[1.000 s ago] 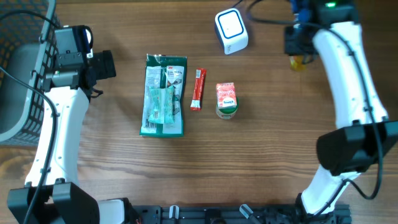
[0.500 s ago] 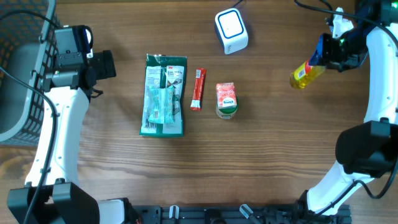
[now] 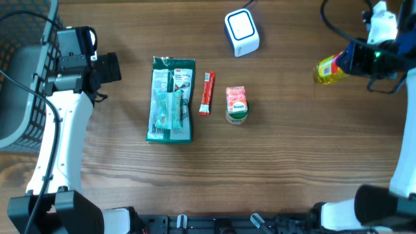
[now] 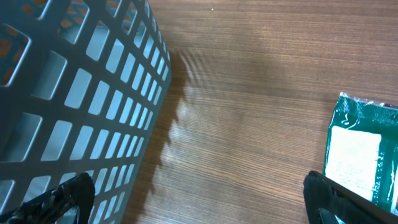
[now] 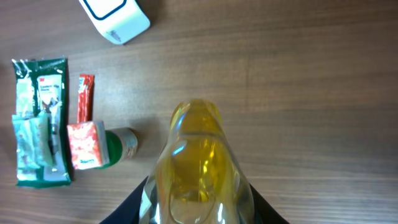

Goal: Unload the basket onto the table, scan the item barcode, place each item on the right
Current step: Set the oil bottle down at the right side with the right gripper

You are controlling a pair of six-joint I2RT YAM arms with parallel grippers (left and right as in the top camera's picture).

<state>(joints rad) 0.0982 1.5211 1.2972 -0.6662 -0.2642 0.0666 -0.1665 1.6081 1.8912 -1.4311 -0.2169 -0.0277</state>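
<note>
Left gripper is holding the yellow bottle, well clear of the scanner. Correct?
No. The right gripper holds the yellow bottle, as the overhead view shows. The left gripper is open and empty by the basket. The bottle is clear of the scanner, as stated.

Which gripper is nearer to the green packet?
Left. The left gripper stands open close beside the green packet; the right gripper, holding a yellow bottle, is far away.

At the desk (image 3: 195, 175) left edge a basket (image 3: 19, 78), packet (image 3: 171, 99), sachet (image 3: 207, 93), carton (image 3: 236, 104) in a row mid-desk — scanner (image 3: 242, 31) behind, bottle (image 3: 330, 70) far right.
</note>
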